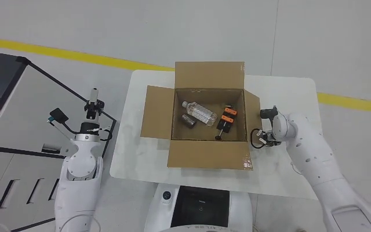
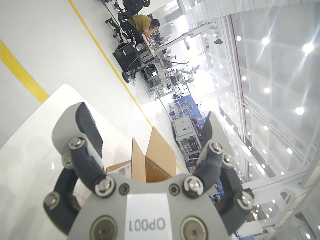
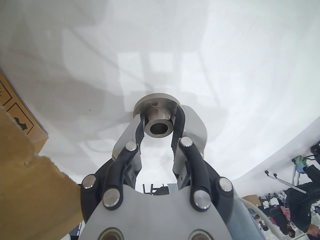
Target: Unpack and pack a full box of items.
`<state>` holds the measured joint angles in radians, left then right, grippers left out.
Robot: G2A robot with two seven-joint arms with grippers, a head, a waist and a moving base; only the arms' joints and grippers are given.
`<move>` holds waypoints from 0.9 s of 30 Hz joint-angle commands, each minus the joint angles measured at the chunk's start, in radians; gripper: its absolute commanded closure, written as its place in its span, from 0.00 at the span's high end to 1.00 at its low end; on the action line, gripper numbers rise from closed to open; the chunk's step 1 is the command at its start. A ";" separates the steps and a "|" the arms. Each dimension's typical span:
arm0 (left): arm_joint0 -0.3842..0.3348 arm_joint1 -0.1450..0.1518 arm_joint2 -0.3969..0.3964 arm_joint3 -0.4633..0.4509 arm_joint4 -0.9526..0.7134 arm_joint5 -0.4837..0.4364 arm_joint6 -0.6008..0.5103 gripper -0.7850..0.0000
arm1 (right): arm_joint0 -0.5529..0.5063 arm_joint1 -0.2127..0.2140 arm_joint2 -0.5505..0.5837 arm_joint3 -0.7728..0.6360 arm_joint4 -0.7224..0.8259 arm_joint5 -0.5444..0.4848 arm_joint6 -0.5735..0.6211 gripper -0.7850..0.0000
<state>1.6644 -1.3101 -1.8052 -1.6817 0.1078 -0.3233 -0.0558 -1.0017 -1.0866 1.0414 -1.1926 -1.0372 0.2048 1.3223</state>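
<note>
Top view gives you the open box [image 1: 208, 155] in the middle of the tabletop [image 1: 290, 168], all four flaps folded out; inside it a clear bottle [image 1: 199, 112] lies slantwise toward 10 o'clock, a dark cylinder [image 1: 188, 120] sits just beside the bottle at its 8 o'clock, and an orange-and-black tool [image 1: 226, 120] lies toward 3 o'clock, apart from both. Your right gripper [image 3: 158, 123] is over the tabletop at 3 o'clock of the box, just beside the side flap; it is clenched on a flanged metal bushing [image 3: 155, 102], pads on the hub, flange turned to the tabletop; whether the flange touches you cannot tell. Your left gripper [image 2: 146, 116] hangs at 9 o'clock of the box, well apart from it and beyond the tabletop's edge; it is released, fingers spread wide, nothing between them.
</note>
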 commanded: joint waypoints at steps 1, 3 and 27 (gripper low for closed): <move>0.000 0.000 0.000 0.000 0.000 0.000 0.000 1.00 | -0.001 -0.001 0.002 -0.001 -0.003 0.000 0.000 0.00; 0.000 0.000 0.000 0.000 0.000 0.000 0.000 1.00 | -0.003 -0.001 0.004 -0.006 -0.004 0.002 0.002 0.00; 0.000 0.000 0.000 0.000 0.000 0.000 0.000 1.00 | -0.119 0.053 0.202 -0.252 -0.138 0.000 0.164 0.00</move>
<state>1.6644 -1.3101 -1.8052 -1.6817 0.1078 -0.3233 -0.0558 -1.1211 -1.0341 1.2360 -1.4438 -1.1745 0.1997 1.4847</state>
